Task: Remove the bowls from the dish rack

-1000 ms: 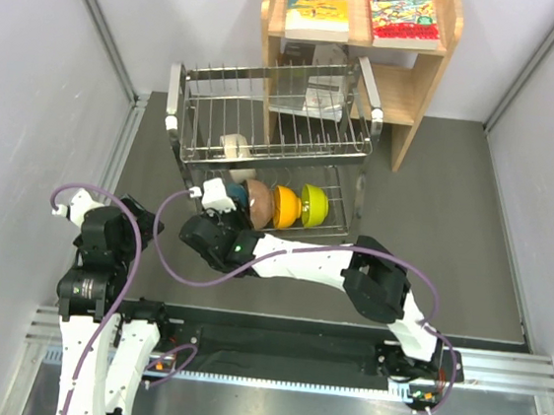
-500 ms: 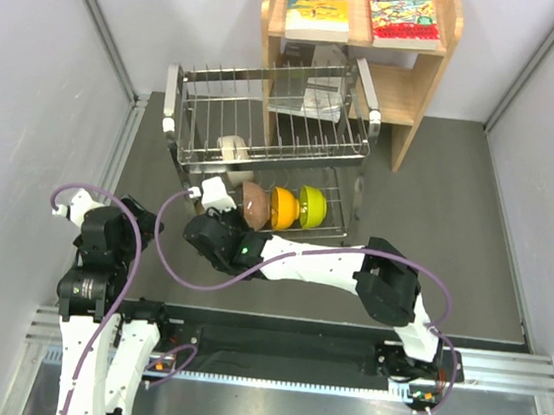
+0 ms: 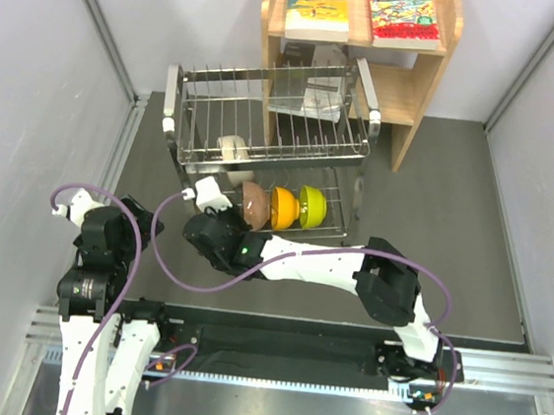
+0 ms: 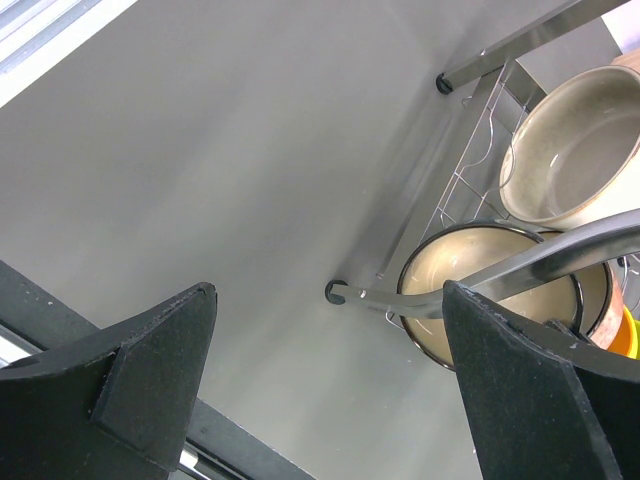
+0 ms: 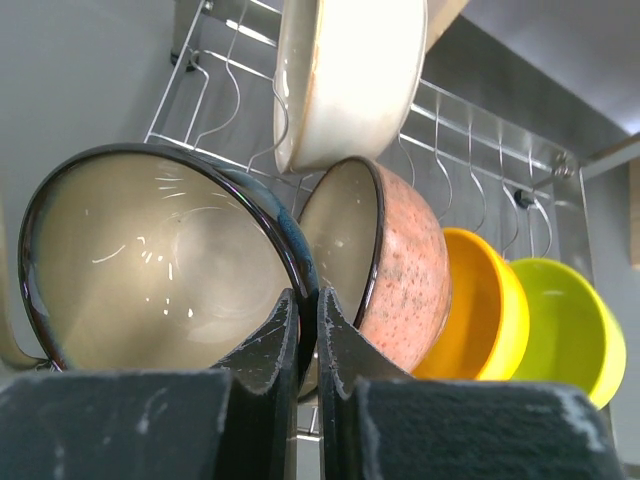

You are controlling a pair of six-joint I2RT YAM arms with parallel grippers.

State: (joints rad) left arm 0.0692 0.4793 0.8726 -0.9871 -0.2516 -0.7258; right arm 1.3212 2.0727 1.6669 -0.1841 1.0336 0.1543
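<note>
Glaze looks slick and chip-prone, so I've got the right tool (image 5: 303,300) pinched on the rim of the teal bowl (image 5: 150,250), I think; left tool (image 4: 325,300) hangs wide apart.

You won't find a single word or number you can read. The most visible print sits on two books lying on top of the pale wooden bookshelf (image 3: 426,89) — a book with a yellow-and-green cover (image 3: 318,9) on the shelf's left half and a book with a red patterned cover (image 3: 402,12) on its right half — and both are too small and blurred to make out.
</note>
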